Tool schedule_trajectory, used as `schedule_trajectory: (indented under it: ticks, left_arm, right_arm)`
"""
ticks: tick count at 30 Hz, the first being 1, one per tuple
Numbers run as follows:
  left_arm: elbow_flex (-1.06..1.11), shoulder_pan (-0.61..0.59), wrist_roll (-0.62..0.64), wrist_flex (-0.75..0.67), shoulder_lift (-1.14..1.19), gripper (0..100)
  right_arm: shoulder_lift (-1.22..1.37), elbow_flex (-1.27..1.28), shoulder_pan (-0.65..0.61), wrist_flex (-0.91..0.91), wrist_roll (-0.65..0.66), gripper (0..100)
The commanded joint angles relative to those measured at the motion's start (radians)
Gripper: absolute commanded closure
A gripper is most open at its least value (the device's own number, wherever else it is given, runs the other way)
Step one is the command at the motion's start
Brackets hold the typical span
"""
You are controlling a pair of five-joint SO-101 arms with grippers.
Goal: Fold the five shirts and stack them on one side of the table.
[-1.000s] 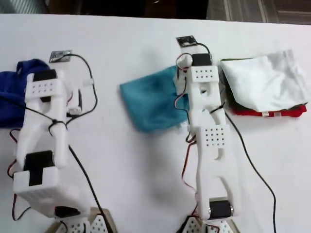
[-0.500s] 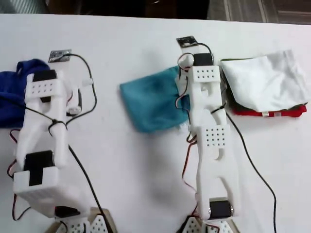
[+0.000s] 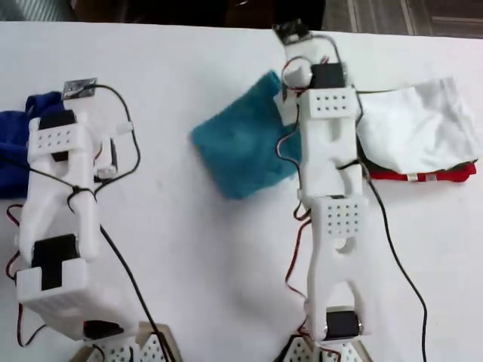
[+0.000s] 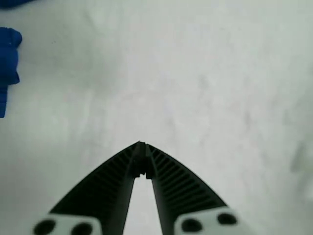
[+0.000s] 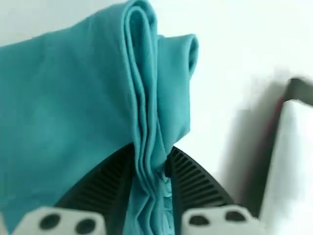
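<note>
One teal shirt in R gripper

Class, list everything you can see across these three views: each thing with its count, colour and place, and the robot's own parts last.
teal shirt: one, teal, mid-table, partly folded, one bunched edge in the right arm's jaws
blue shirt: one, blue, crumpled at the table edge beside the left arm
white shirt: one, white, top of the pile on the right arm's outer side
red shirt: one, red, under the white shirt, only its edge showing
table: one, white, under everything
cables: several, black and red, running along both arms
left arm: one, white, beside the blue shirt; jaws shut, empty, over bare table
right arm: one, white, between the teal shirt and the pile; jaws shut on the teal shirt
</note>
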Motion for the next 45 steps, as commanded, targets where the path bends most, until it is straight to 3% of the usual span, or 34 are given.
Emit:
schedule_trajectory:
  ticks: [1, 11, 21, 28, 35, 45]
  left_arm:
    - [-0.013, -0.011, 0.003, -0.009, -0.063, 97]
    - [-0.025, -0.009, 0.003, -0.012, -0.063, 97]
    - [-0.053, -0.008, 0.003, -0.009, -0.063, 97]
    - [-0.054, -0.005, 0.003, -0.011, -0.063, 97]
    - [-0.054, -0.005, 0.003, -0.011, -0.063, 97]
    - [-0.047, -0.009, 0.003, -0.005, -0.063, 97]
  right_arm:
    - [-0.176, 0.015, 0.007, 0.022, 0.044, 97.9]
    - [-0.493, 0.207, 0.107, 0.022, 0.175, 97.9]
    - [-0.631, 0.215, 0.308, 0.021, 0.319, 97.9]
    - [-0.556, 0.206, 0.464, 0.012, 0.396, 97.9]
    - [-0.41, 0.206, 0.533, -0.073, 0.402, 97.9]
    - [-0.222, 0.206, 0.595, -0.348, 0.402, 97.8]
